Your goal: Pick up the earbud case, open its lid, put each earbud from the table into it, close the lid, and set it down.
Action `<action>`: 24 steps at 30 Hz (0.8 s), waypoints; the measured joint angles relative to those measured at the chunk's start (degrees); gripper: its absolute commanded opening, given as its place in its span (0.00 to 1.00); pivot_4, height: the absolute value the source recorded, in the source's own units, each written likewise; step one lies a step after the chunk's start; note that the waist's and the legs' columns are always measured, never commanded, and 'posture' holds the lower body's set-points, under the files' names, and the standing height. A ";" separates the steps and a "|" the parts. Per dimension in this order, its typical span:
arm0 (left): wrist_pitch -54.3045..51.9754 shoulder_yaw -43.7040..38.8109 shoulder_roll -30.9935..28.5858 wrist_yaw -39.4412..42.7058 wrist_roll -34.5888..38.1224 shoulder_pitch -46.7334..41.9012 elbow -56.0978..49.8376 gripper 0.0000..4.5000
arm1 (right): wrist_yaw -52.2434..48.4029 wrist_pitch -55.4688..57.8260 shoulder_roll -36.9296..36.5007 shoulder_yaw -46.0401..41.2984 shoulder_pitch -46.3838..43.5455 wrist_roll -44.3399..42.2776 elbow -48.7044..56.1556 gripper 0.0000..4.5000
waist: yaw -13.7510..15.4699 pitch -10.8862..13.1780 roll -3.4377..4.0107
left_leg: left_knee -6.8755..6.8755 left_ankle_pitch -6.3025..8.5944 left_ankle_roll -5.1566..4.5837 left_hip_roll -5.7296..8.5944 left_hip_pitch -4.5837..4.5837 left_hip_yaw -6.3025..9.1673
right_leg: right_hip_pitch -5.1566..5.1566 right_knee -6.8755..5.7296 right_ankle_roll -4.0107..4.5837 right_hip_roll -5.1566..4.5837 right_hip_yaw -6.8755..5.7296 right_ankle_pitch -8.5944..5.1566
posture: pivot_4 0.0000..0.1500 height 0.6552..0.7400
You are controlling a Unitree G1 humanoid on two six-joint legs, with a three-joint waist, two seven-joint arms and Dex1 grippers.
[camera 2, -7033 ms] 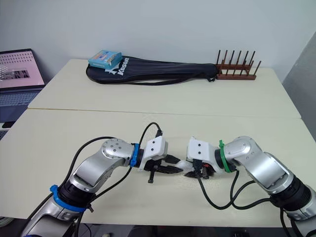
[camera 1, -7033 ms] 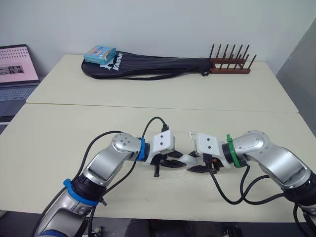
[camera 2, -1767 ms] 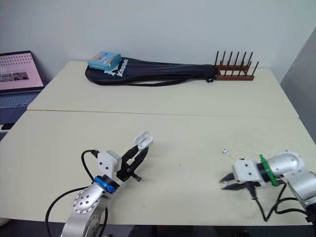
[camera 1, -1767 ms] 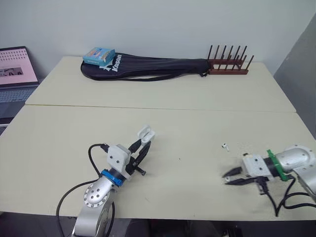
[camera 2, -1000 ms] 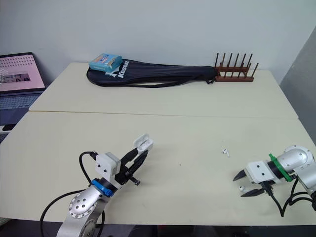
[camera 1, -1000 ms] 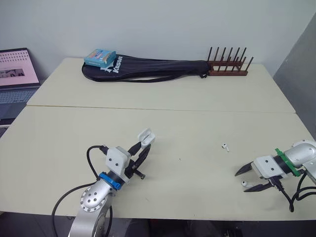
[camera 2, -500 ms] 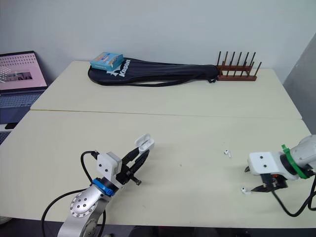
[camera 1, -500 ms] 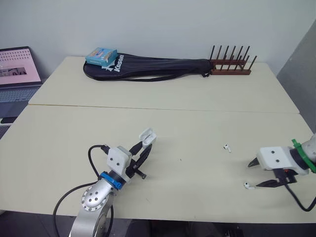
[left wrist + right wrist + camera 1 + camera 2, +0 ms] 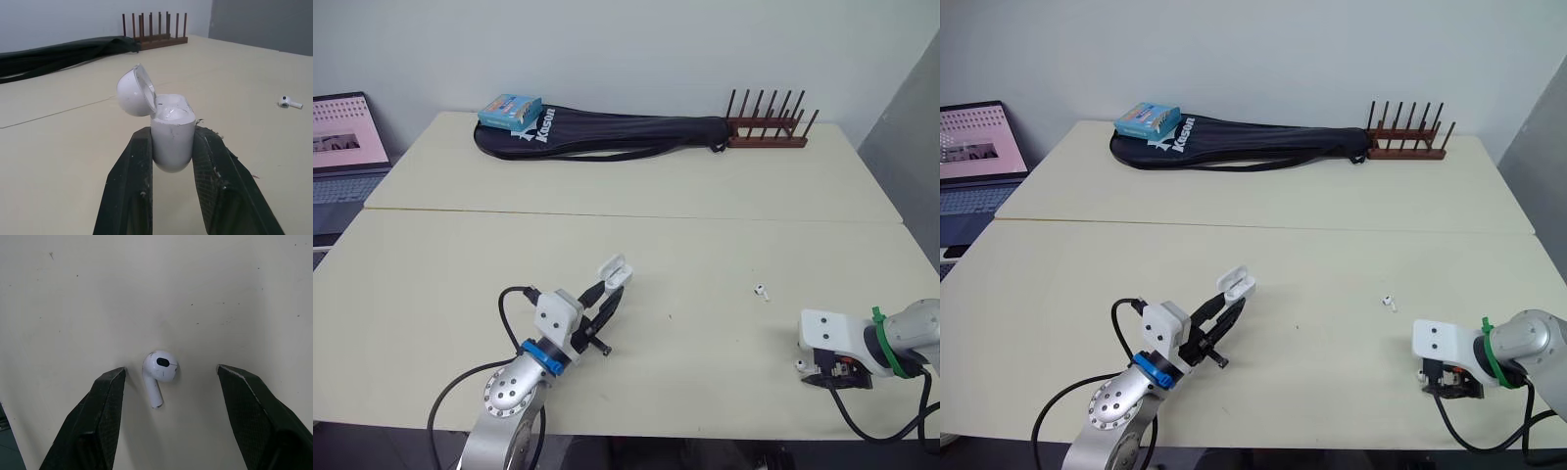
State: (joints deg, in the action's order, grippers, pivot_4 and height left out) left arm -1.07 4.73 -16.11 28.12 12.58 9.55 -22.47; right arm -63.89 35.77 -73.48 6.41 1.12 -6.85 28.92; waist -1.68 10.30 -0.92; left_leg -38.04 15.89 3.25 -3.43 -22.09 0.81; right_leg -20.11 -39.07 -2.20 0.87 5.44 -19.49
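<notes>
Earbud case (image 9: 615, 271) is sitting lower centre-left of the left eye view, raised off the table (image 9: 705, 235) and clamped by the left gripper (image 9: 605, 294). Both black fingers (image 9: 137, 171) are pressing on the case's lower body. Its lid (image 9: 133, 93) is hanging open, tipped back on its hinge, and the case is standing roughly upright between the fingers.

Right gripper (image 9: 171, 370) is pointing down at the table in the lower right of the left eye view. Its jaws are standing spread wide, straddling one earbud (image 9: 159, 374) that is lying flat on the table. Neither finger is touching it.

Second earbud (image 9: 761, 291) is lying on the table right of centre, between the two grippers and nearer the right one.

Along the top of the frame a black racket bag (image 9: 607, 132) is lying across the far table, with a blue box (image 9: 511, 109) resting on its left end and a wooden rack (image 9: 766, 127) touching its right end. A laptop (image 9: 347, 137) is showing at the upper left edge.
</notes>
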 measured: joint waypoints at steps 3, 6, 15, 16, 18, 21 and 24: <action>0.01 0.00 0.00 -0.01 0.00 -0.02 0.00 0.17 | 0.14 0.53 0.62 -0.05 -0.03 0.16 0.00 0.68 | -0.03 -0.02 -0.09 | 0.00 0.00 0.00 -0.01 0.04 0.00 | 0.03 0.00 0.00 0.01 0.01 0.00 | 1.00 0.85; 0.01 0.00 0.01 -0.02 0.01 -0.02 0.00 0.17 | 0.22 1.42 1.62 -0.07 -0.03 0.19 0.08 0.55 | -0.03 -0.10 -0.31 | 0.00 0.00 0.00 -0.04 0.05 0.01 | 0.05 0.00 0.01 0.03 0.00 0.01 | 1.00 0.85; 0.01 0.07 0.05 -0.04 0.00 -0.13 0.03 0.17 | 0.16 3.04 2.52 -0.08 -0.12 -0.23 0.81 0.09 | -0.03 -0.16 -0.46 | -0.03 0.00 0.00 -0.01 0.07 0.01 | 0.07 0.00 -0.02 0.02 0.02 0.03 | 1.00 0.85; 0.01 0.09 0.05 -0.04 0.00 -0.13 0.03 0.17 | 0.12 3.20 2.51 -0.12 -0.14 -0.34 0.82 0.09 | -0.03 -0.16 -0.46 | -0.03 0.00 0.00 -0.02 0.07 0.01 | 0.07 0.00 -0.02 0.02 0.01 0.02 | 1.00 0.85; 0.01 0.13 0.06 -0.02 0.00 -0.19 0.04 0.17 | -0.17 3.48 2.51 -0.30 -0.24 -0.96 0.79 0.09 | -0.03 -0.15 -0.47 | -0.03 0.00 0.00 -0.02 0.06 0.01 | 0.06 0.00 -0.02 0.02 0.01 0.02 | 1.00 0.85; 0.02 0.64 0.08 0.11 0.02 -0.36 0.12 0.17 | -1.48 4.08 2.74 -0.77 -1.74 -3.18 0.69 0.09 | -0.05 -0.14 -0.44 | -0.02 0.00 0.00 -0.01 0.05 -0.01 | 0.03 0.00 -0.02 0.02 0.05 0.02 | 1.00 0.85; 0.25 1.30 0.14 0.59 0.12 -1.34 0.31 0.17 | -3.62 4.03 4.50 -2.93 -6.21 -7.79 0.66 0.09 | -0.08 -0.13 -0.45 | -0.02 0.00 0.00 0.00 0.04 0.00 | 0.04 0.00 -0.01 0.03 0.01 0.03 | 1.00 0.85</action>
State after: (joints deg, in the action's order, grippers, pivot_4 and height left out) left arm -0.82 6.03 -15.97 28.71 12.70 8.20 -22.15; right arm -67.51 39.80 -68.98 3.47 -5.09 -14.64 29.58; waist -1.76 10.18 -1.37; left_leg -38.06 15.89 3.25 -3.43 -22.04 0.81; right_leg -20.07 -39.07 -2.21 0.90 5.45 -19.47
